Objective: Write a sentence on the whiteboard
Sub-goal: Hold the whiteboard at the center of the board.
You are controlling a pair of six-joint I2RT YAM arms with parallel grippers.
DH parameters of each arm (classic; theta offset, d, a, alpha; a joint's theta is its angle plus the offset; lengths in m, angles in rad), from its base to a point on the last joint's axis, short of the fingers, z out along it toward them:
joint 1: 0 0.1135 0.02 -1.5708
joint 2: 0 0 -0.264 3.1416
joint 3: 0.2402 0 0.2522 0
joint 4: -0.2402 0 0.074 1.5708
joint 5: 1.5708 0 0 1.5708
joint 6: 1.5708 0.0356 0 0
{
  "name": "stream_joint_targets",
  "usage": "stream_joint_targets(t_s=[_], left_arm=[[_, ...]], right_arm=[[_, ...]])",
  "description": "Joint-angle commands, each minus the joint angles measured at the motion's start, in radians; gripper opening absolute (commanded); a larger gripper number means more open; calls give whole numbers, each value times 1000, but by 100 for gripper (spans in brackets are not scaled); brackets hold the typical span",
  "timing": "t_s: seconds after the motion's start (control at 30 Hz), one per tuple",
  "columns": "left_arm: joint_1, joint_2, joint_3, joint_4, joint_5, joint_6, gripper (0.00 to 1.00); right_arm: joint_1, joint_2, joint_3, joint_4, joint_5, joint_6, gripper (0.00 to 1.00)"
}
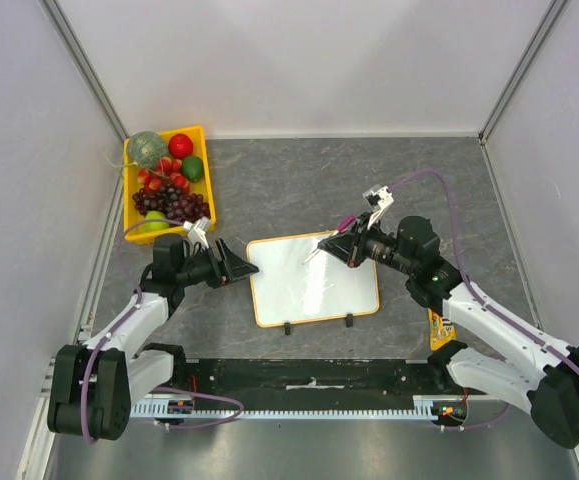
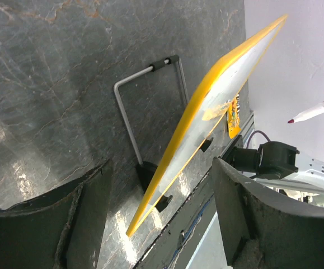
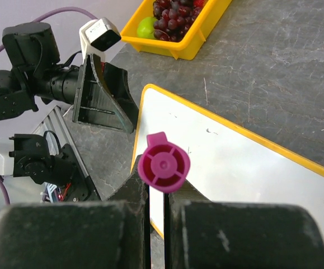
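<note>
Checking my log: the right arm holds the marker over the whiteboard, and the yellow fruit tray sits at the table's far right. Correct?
Not quite: the yellow fruit tray sits at the far left, as the top external view shows. The right gripper does hold the marker over the whiteboard.

From above, any writing on the whiteboard (image 1: 314,278) is too faint for me to read. In my right wrist view the marker (image 3: 164,167) shows only its magenta end, its barrel hidden inside my right gripper (image 3: 156,202), and the board runs off the right edge.
</note>
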Motion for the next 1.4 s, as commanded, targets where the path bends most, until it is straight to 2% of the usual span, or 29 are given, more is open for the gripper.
stream_joint_targets(t_s=[0.0,0.37,0.73,0.83,0.93,1.2,1.37], left_arm=[[1,-13,-57,222,25,-72,75],[0,76,-87,479,75,-139,67],[-8,148,-95,581,90,-145,61],[-10,155,-101,607,95,-147,55],[-14,174,-101,633,102,-142,50],[-49,213,-121,670,108,-130,45],[-57,211,-120,655,105,-118,26]], right_arm=[[19,23,43,72,50,12,0],[90,90,69,101,170,18,0],[172,107,93,92,338,-19,0],[197,119,96,103,372,-27,0],[211,135,98,112,388,-30,0],[231,172,125,127,398,-40,0],[248,196,139,133,421,-51,0]])
